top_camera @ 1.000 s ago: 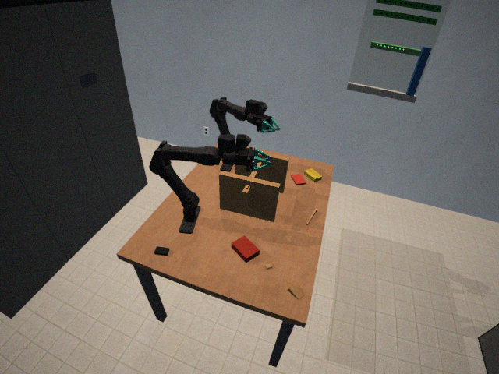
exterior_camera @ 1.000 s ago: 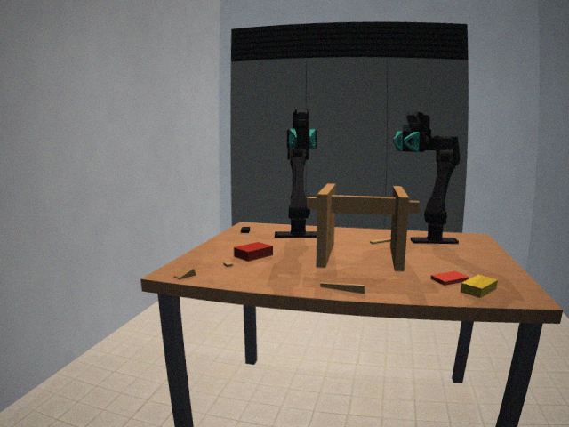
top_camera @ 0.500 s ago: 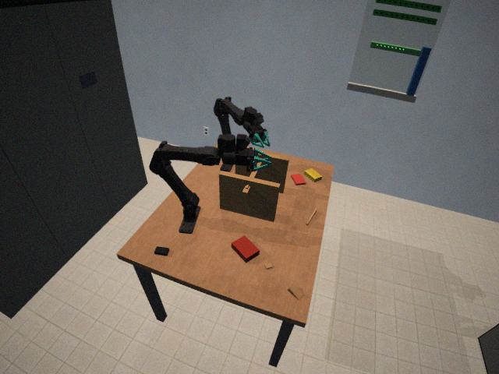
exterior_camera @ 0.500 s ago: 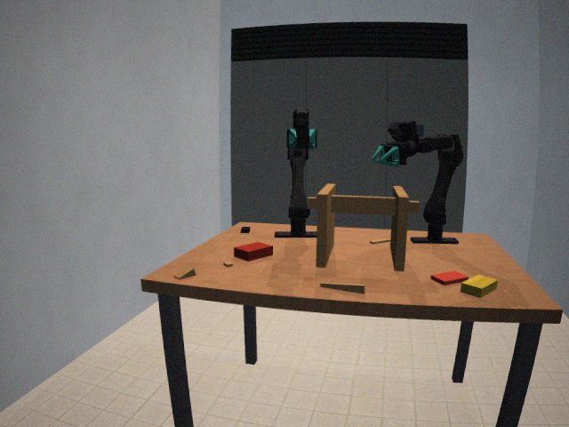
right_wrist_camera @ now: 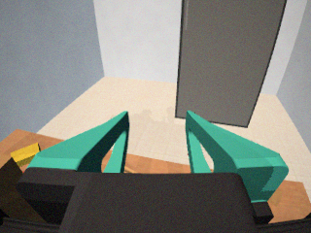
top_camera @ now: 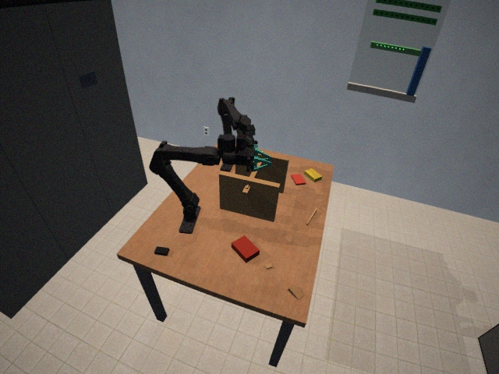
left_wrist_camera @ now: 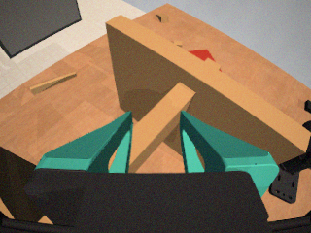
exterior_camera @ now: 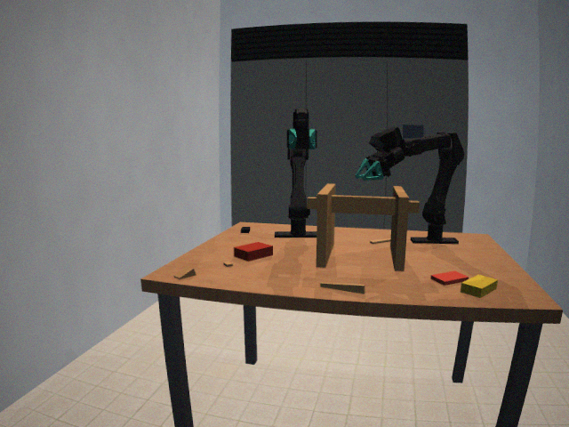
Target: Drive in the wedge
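A wooden frame stands mid-table: a rail [exterior_camera: 363, 204] passes through two upright end boards [exterior_camera: 325, 225] [exterior_camera: 399, 227]. In the top view a small wedge [top_camera: 245, 188] sits in the slot at the near board's face. A long loose wedge [exterior_camera: 342, 287] lies flat on the table beside the frame and also shows in the left wrist view [left_wrist_camera: 52, 82]. My left gripper [exterior_camera: 370, 171] hangs open and empty above the rail [left_wrist_camera: 158, 123], clear of it. My right gripper [exterior_camera: 301, 138] is open and empty, held high and level, away from the frame.
Another wedge [exterior_camera: 185, 274] and a small chip [exterior_camera: 228, 263] lie near the table edge. A thin stick [exterior_camera: 379, 240] lies behind the frame. A red block [exterior_camera: 252, 250], a flat red piece [exterior_camera: 449, 277], a yellow block [exterior_camera: 478, 285] and a small black block [exterior_camera: 245, 229] lie around.
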Controlling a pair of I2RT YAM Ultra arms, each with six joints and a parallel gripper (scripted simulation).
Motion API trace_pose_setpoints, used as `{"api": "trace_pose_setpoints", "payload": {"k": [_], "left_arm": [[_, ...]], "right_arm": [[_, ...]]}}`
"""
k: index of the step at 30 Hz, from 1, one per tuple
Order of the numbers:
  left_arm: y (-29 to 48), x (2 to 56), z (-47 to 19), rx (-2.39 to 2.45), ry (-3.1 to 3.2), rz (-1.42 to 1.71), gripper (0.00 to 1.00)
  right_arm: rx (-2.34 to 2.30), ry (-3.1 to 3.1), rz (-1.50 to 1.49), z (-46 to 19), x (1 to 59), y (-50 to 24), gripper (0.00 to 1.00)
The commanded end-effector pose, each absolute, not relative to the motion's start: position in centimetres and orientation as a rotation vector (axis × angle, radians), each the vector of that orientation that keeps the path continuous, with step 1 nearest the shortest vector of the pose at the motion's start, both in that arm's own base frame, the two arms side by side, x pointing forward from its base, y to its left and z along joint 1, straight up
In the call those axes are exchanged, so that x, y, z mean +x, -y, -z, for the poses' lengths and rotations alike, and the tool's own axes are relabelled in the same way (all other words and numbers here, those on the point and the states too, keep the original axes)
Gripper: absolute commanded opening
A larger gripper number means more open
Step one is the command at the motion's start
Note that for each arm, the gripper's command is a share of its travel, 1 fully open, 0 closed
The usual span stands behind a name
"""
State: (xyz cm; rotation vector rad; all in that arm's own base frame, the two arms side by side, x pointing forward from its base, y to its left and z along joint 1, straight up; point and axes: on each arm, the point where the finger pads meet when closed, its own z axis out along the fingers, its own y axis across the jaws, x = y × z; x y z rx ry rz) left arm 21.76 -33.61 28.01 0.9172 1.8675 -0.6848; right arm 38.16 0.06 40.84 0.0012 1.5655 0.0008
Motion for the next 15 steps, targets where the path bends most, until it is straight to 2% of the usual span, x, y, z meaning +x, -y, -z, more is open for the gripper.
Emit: {"api": "trace_pose_setpoints", "payload": {"k": [1,15], "left_arm": [[33.9,21.0,-29.5,0.914,-1.856,0.713,0.37],[36.8,13.5,-22.5,1.205,-2.029,0.713,0.37]], "right_arm": [[0.001,-1.514,0.006,-43.2,37.8,0.0,0.45],[0.001,-1.513,0.006,-43.2,37.8,0.0,0.45]]}}
